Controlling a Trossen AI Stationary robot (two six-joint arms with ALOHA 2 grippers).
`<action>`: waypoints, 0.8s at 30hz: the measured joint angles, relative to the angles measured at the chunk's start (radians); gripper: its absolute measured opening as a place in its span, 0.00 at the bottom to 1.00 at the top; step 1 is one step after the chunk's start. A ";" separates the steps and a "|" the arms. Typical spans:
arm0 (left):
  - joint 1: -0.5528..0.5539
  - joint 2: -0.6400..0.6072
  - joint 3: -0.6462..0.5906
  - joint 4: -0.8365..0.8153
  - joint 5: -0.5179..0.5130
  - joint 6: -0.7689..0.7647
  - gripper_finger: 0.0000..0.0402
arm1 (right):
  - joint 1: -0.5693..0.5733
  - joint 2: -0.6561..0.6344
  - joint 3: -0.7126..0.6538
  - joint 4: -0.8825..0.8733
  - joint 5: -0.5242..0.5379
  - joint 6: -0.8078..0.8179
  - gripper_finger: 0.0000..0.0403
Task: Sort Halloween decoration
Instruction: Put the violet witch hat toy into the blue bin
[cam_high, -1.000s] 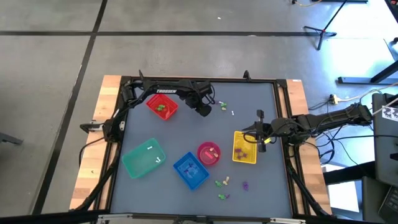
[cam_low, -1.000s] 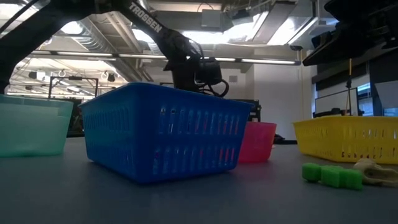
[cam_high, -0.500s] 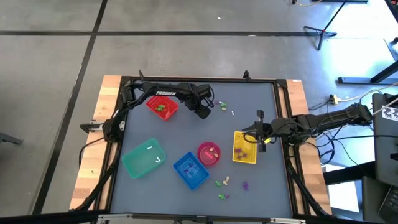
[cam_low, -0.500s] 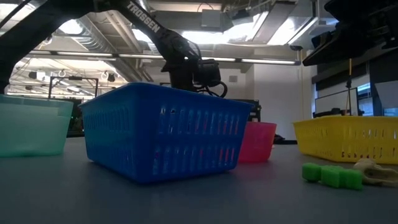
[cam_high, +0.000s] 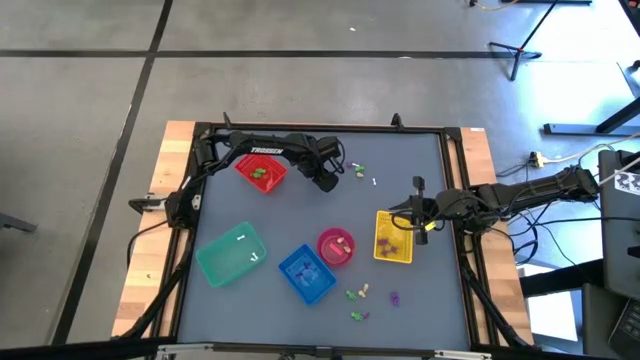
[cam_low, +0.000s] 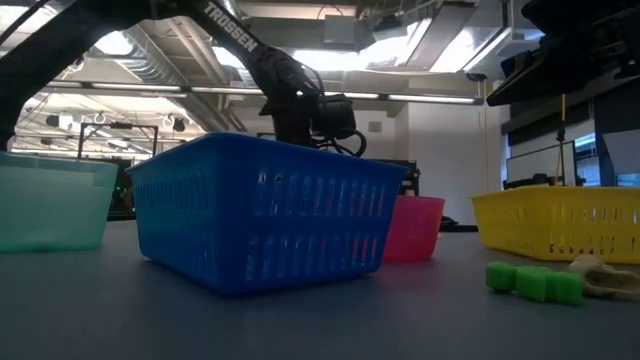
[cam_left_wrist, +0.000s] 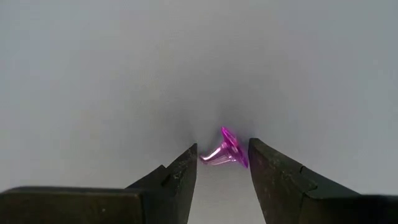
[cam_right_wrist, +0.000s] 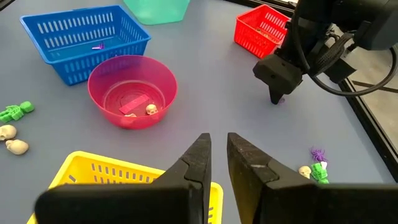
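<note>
Since a second ago the left arm has slid a little toward the front of the table and lowered, while the right arm has not shifted at all. Now the left gripper (cam_left_wrist: 221, 163) stands tip-down on the grey table top (cam_high: 420, 180), its two dark fingers (cam_left_wrist: 176, 180) spread just wide enough to bracket a small shiny purple trinket (cam_left_wrist: 224, 151), which lies on the surface between the tips and looks tilted; whether the pads touch it I cannot tell. The right gripper (cam_right_wrist: 218, 154) hangs over the far rim of the yellow plastic mesh basket (cam_high: 392, 238), jaws nearly together with a narrow gap and holding nothing. More of the decoration lies loose: a green and a white piece (cam_high: 359, 169) just beyond the left gripper, and a green, cream and purple cluster (cam_high: 360, 296) near the table's front edge, with others already sitting in the baskets and in the pink round bowl (cam_high: 335, 246). My worry is that the trinket, being slick and canted, could squirt out sideways as the fingers close, or be pinched only by its thin edge and drop during the carry. The red basket sits close beside the left gripper, so a swing in that direction risks clipping its rim; the middle of the table is open, and the raised border at the back is near.
</note>
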 joint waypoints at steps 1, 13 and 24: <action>0.000 0.000 0.000 0.002 -0.002 0.000 0.34 | 0.000 0.000 0.000 0.000 0.000 0.000 0.13; 0.000 0.002 0.000 0.012 -0.012 0.003 0.24 | 0.000 0.000 0.000 0.000 0.000 0.000 0.13; 0.000 0.002 0.000 0.016 0.004 0.002 0.11 | 0.000 0.000 0.000 0.000 0.000 0.000 0.13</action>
